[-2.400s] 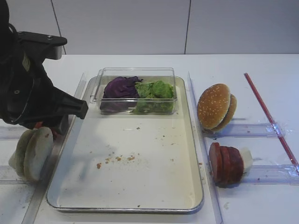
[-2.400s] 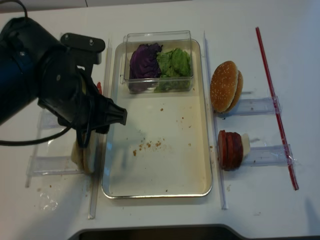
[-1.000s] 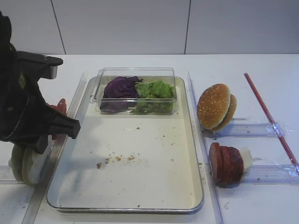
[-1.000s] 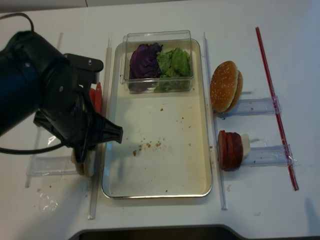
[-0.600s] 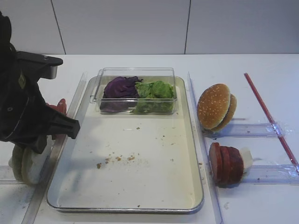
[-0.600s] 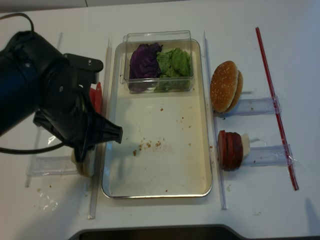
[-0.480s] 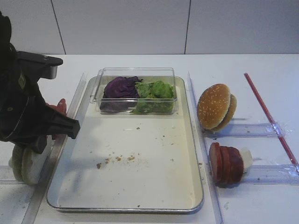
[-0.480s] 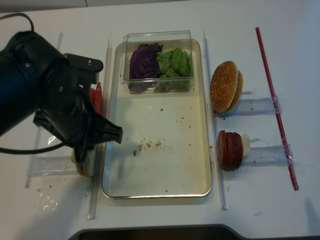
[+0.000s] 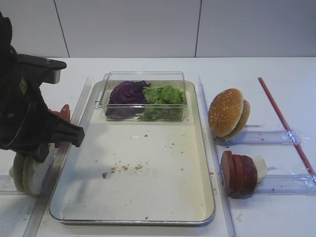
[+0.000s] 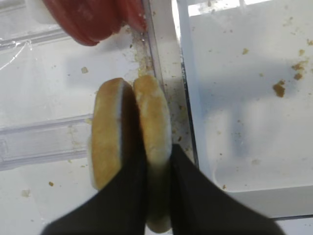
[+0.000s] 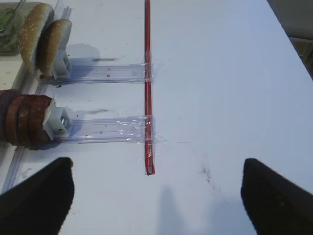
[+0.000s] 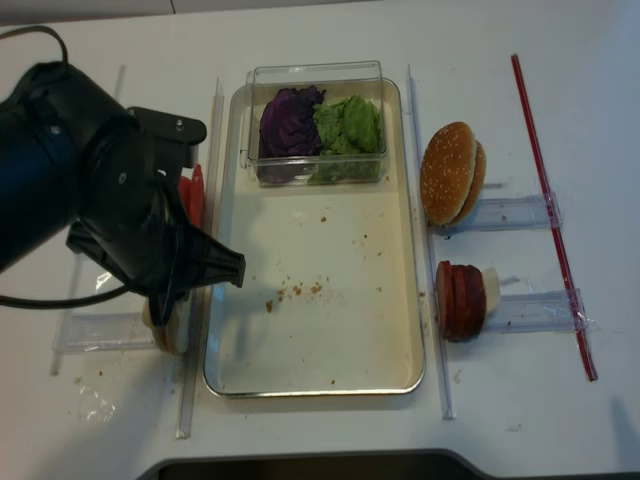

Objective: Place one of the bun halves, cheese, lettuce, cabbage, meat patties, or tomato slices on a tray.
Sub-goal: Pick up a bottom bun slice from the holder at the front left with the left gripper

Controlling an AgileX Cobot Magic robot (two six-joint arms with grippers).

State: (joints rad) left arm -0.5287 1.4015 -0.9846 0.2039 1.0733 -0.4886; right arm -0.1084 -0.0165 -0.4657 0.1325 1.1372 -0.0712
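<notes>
Two bun halves (image 10: 131,147): from my left wrist view they stand on edge side by side just outside the tray (image 10: 254,122); the left gripper (image 10: 155,169) is clamped narrow on the half nearer the tray, one dark finger in the gap between the halves, the other on the tray side.
Left wrist, tomato slices (image 10: 93,17): red discs at the top edge, beyond the buns.
Left wrist, crumbs (image 10: 279,88): scattered on the tray's cream floor.
Exterior high, left arm (image 9: 24,113): I see its black bulk over the left rail, hiding the gripper; the pale buns (image 9: 27,173) peek out beneath it.
Exterior high, tray (image 9: 148,197): middle of the counter (image 9: 276,69), holding a clear box (image 9: 144,96) at its far end.
Exterior high, box contents: cabbage (image 9: 127,93) on the left, lettuce (image 9: 165,95) on the right.
Exterior high, right side: sesame bun (image 9: 227,112) on edge; nearer me the meat patties (image 9: 238,174) stacked on edge; a red strip (image 9: 284,123) lies beyond them.
Right wrist, right gripper (image 11: 156,191): spread wide, holding nothing, its dark tips at the lower corners above bare counter.
Overhead realsense, buns (image 12: 170,325): under the left arm, beside the tray's left rim.
</notes>
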